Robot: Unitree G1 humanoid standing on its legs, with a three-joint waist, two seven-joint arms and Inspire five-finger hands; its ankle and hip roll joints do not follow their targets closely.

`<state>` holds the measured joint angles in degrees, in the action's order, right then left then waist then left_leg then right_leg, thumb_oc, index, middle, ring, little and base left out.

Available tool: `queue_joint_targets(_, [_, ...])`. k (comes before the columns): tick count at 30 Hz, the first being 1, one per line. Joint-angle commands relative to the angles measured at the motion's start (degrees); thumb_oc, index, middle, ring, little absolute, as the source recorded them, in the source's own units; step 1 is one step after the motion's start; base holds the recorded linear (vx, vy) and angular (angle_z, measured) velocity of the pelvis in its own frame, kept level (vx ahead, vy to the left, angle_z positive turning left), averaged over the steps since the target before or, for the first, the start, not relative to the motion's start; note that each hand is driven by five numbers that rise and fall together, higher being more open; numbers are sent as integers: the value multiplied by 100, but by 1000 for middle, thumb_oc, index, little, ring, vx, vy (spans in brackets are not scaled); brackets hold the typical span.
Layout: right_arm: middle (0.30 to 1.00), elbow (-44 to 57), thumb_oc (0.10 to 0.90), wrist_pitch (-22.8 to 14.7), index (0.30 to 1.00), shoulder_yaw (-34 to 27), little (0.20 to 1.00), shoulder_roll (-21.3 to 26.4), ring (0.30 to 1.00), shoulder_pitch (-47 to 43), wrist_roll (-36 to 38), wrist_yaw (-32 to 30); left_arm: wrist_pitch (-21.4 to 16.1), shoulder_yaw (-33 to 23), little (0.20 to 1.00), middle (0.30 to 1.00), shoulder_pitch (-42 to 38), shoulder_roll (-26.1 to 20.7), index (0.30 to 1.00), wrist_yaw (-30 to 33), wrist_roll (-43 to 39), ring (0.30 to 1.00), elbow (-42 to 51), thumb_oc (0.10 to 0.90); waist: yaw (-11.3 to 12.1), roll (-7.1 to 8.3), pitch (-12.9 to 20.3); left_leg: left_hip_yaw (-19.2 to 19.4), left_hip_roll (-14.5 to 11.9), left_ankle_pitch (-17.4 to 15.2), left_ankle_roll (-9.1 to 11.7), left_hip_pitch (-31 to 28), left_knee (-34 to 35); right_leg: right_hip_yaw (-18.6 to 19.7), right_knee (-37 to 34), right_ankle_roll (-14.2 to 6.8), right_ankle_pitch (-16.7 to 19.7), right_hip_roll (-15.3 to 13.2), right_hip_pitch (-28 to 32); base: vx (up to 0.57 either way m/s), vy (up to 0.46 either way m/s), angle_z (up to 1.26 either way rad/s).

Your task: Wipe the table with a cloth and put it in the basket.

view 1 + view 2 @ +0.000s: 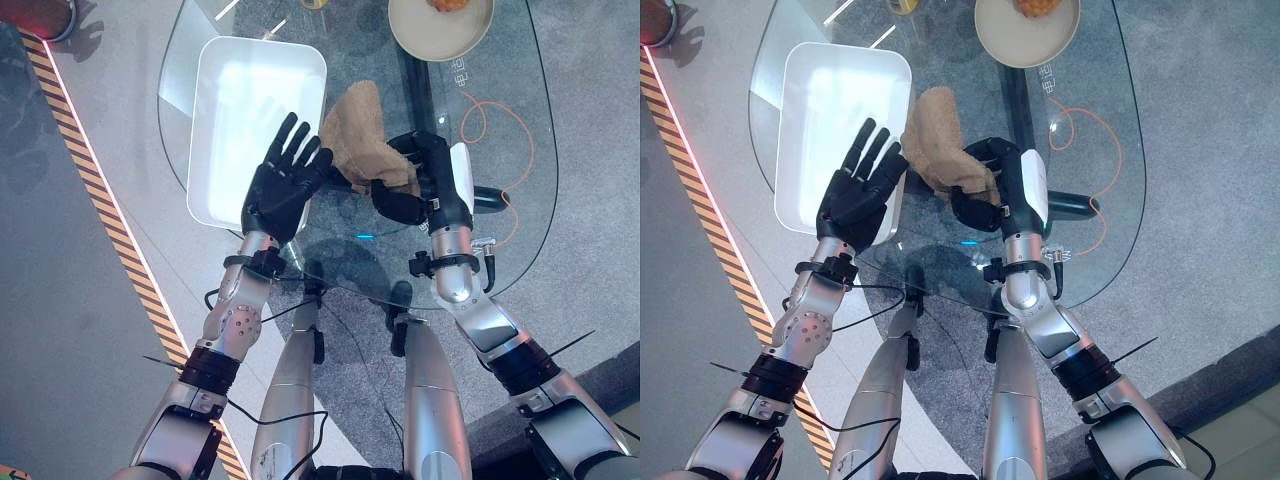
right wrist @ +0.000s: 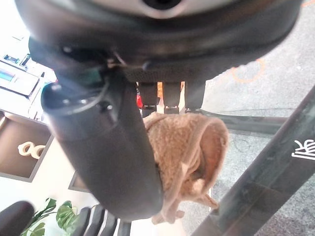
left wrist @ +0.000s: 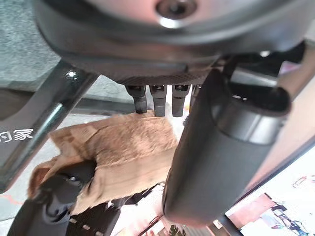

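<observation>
Above the glass table (image 1: 520, 130) is the tan cloth (image 1: 362, 140), bunched and pinched in the right hand (image 1: 425, 180) with curled fingers, just beside the white basket (image 1: 250, 120). Left hand (image 1: 285, 180) hovers near it over the basket's edge, fingers straight and spread, holding nothing. Looks like the wipe-to-basket stage; next move needs the left hand taking hold of the cloth and the right letting go.

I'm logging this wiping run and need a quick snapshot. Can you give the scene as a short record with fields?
cloth: tan cloth, bunched, held above the glass table
right robot hand: curled round the cloth
left robot hand: open, fingers straight, beside the cloth, over the basket's edge
basket: white basket on the table, to the cloth's left
other: plate with food at the far edge; orange cable under the glass
</observation>
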<state>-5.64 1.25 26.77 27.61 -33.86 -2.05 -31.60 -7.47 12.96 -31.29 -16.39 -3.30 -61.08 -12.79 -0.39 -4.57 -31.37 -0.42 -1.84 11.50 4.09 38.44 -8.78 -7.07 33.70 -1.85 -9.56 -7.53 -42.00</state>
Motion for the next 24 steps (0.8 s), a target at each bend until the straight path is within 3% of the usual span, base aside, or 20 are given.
queue_joint_targets(1, [300, 1421, 100, -707, 300, -88, 200, -252, 300, -968, -56, -83, -225, 49, 900, 900, -608, -132, 900, -243, 49, 900, 497, 800, -49, 196, 157, 412, 301, -891, -215, -259, -519, 70, -1395, -224, 891, 351, 366, 0, 0, 0])
queue_joint_targets(17, [300, 1450, 100, -568, 300, 62, 200, -307, 300, -1126, -8, -14, -176, 173, 900, 900, -795, -59, 900, -151, 243, 900, 393, 800, -53, 219, 157, 405, 294, -885, -201, -288, -478, 61, -1418, -221, 873, 361, 397, 0, 0, 0])
queue_joint_targets(24, [300, 1459, 100, -574, 300, 65, 200, -313, 300, -1136, -58, -135, -412, 107, 900, 900, -822, -41, 900, 209, 490, 900, 295, 800, -54, 231, 157, 397, 303, -883, -192, -284, -480, 59, -1403, -214, 857, 380, 387, 0, 0, 0])
